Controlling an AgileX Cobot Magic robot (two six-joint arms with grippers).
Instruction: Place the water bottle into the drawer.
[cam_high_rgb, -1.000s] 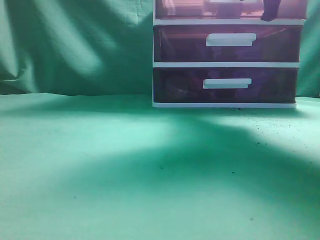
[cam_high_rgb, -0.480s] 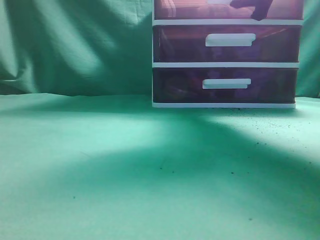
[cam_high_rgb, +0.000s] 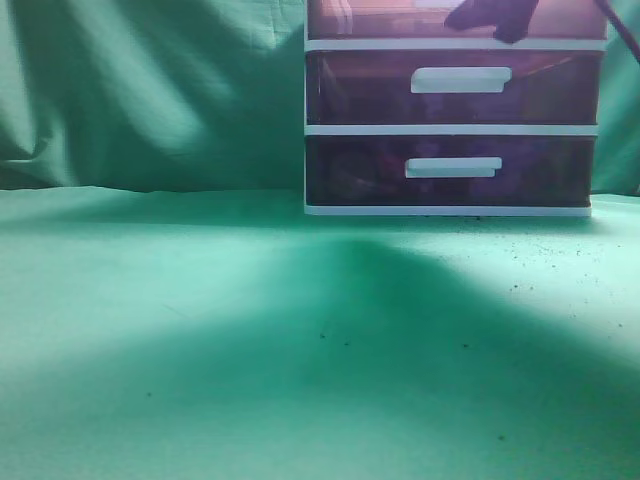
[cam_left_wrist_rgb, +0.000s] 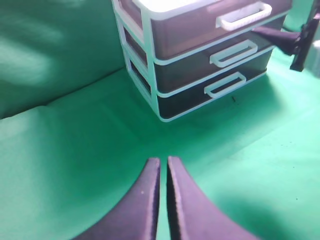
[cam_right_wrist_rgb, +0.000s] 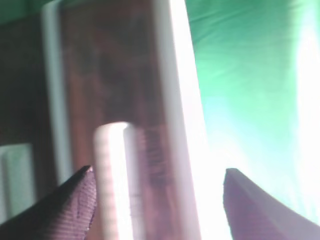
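The drawer (cam_high_rgb: 400, 20) is the uppermost of three purple-red drawers in a white-framed unit, cut off by the top edge of the exterior view. In the left wrist view its white handle (cam_left_wrist_rgb: 243, 15) shows. My right gripper (cam_high_rgb: 495, 18) is at the drawer's front, also seen in the left wrist view (cam_left_wrist_rgb: 295, 42). In the right wrist view its jaws (cam_right_wrist_rgb: 157, 192) are open, and the blurred white handle (cam_right_wrist_rgb: 112, 180) stands between them, near the left finger. My left gripper (cam_left_wrist_rgb: 163, 162) is shut and empty above the cloth. The water bottle is not in view.
Two darker drawers (cam_high_rgb: 455, 90) (cam_high_rgb: 450, 170) sit below the top one. The unit stands at the back right on a green cloth (cam_high_rgb: 250, 330), with a green curtain (cam_high_rgb: 150, 90) behind. A dark cable (cam_high_rgb: 622, 30) crosses the top right corner.
My right gripper has moved left along the top drawer's front. The drawer's front and handle have stayed in place in the picture, but the gripper now covers more, so less of the handle shows.
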